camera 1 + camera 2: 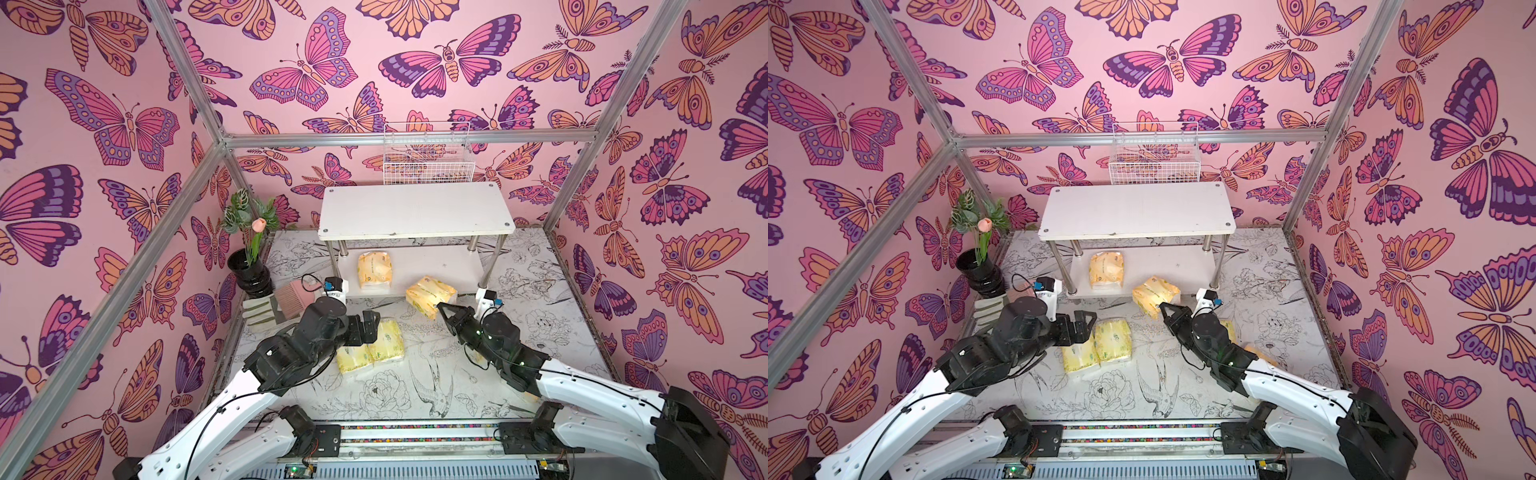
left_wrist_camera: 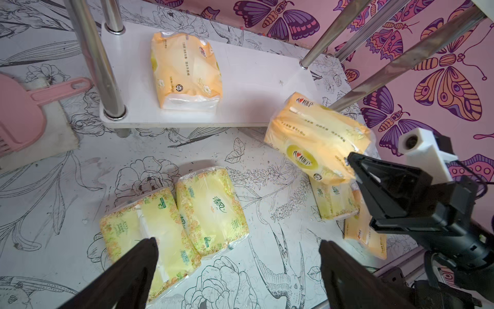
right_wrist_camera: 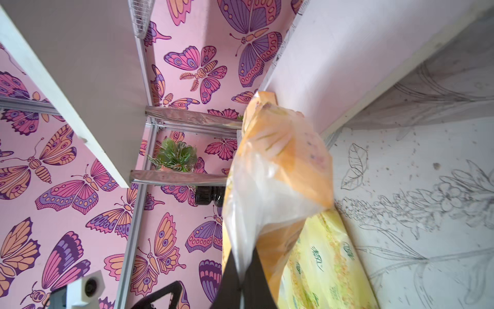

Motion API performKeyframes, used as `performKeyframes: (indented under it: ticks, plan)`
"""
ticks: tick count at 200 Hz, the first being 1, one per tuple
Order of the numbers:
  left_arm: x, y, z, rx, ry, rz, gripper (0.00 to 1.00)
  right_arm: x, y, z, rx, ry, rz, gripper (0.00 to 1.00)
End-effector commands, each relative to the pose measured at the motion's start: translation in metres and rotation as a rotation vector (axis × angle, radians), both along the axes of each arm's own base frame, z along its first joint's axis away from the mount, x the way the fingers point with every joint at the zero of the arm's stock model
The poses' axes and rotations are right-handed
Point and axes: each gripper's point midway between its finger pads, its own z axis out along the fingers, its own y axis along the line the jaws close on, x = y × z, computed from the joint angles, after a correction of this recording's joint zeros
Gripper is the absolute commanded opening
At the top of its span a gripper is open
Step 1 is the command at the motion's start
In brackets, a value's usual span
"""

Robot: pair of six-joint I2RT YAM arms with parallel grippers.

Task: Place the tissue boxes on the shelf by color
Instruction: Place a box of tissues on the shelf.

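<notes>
**One orange pack shelved, a second at the shelf**

The right gripper (image 1: 440, 306), pressed together, pinches the wrapper of an orange pack (image 1: 430, 293) at the near right edge of the shelf's lower board (image 1: 440, 266). Another orange pack (image 1: 375, 268) already lies on that board, to the left. The left gripper (image 1: 371, 323), spread wide, hovers over two yellow-green packs (image 1: 388, 343) on the table (image 1: 436, 345). A third yellow-green pack (image 2: 332, 203) and the last orange pack (image 2: 366, 238) lie by the right arm, and the top board (image 1: 415, 210) is bare, so most of the sorting is left
</notes>
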Motion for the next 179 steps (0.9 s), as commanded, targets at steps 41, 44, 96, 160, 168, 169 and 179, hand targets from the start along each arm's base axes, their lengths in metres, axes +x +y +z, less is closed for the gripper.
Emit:
performKeyframes:
  ticks: [41, 44, 96, 160, 168, 169, 179]
  plan:
    - [-0.008, 0.023, -0.017, 0.054, 0.035, 0.06, 1.0, 0.07, -0.002, 0.015, -0.025, -0.095, -0.189, 0.0]
    - [-0.008, 0.023, -0.017, 0.054, 0.036, 0.06, 1.0, 0.074, -0.001, 0.014, -0.026, -0.097, -0.195, 0.0]
    - [-0.012, 0.025, -0.025, 0.047, 0.063, 0.07, 1.0, 0.128, 0.034, -0.026, 0.015, -0.082, -0.212, 0.0]
    - [-0.014, 0.026, -0.025, 0.04, 0.069, 0.074, 1.0, 0.147, 0.058, -0.069, 0.043, 0.002, -0.26, 0.01]
    - [-0.013, 0.026, -0.025, 0.042, 0.07, 0.074, 1.0, 0.148, 0.06, -0.072, 0.047, 0.009, -0.266, 0.03]
    - [-0.014, 0.026, -0.026, 0.042, 0.07, 0.074, 1.0, 0.148, 0.06, -0.072, 0.048, 0.01, -0.268, 0.03]
    - [-0.013, 0.026, -0.025, 0.041, 0.07, 0.075, 1.0, 0.15, 0.061, -0.076, 0.055, 0.019, -0.279, 0.04]
